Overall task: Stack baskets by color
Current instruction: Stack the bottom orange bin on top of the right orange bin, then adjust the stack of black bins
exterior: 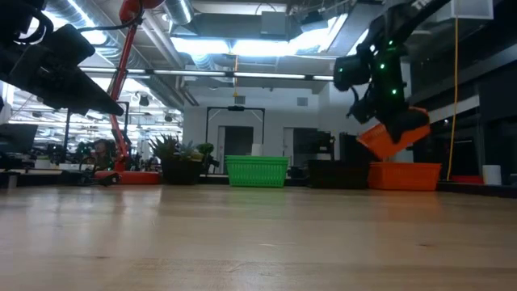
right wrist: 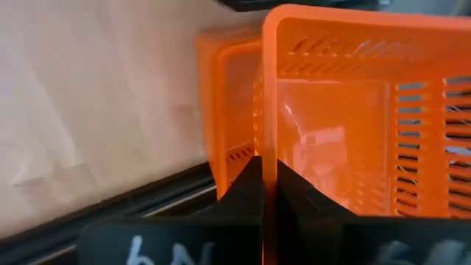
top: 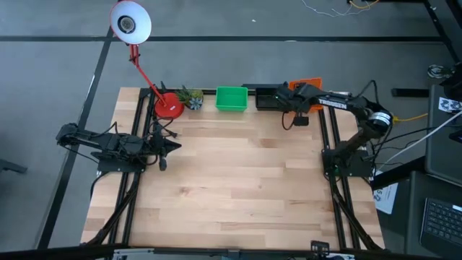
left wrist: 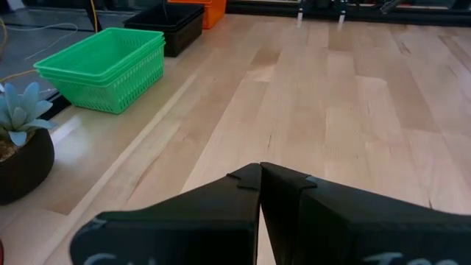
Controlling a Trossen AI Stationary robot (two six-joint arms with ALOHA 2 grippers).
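Worktop's far edge carries sorted green (top: 231, 99), black (top: 266, 97) and orange baskets (exterior: 405, 175); right gripper (top: 297, 101) clamps the last orange basket (exterior: 393, 137) above; left gripper (top: 171, 146) closed, empty.

We can read no text in the wrist views: only blurred, cut-off white marks on both gripper bodies, right beneath the fingers.
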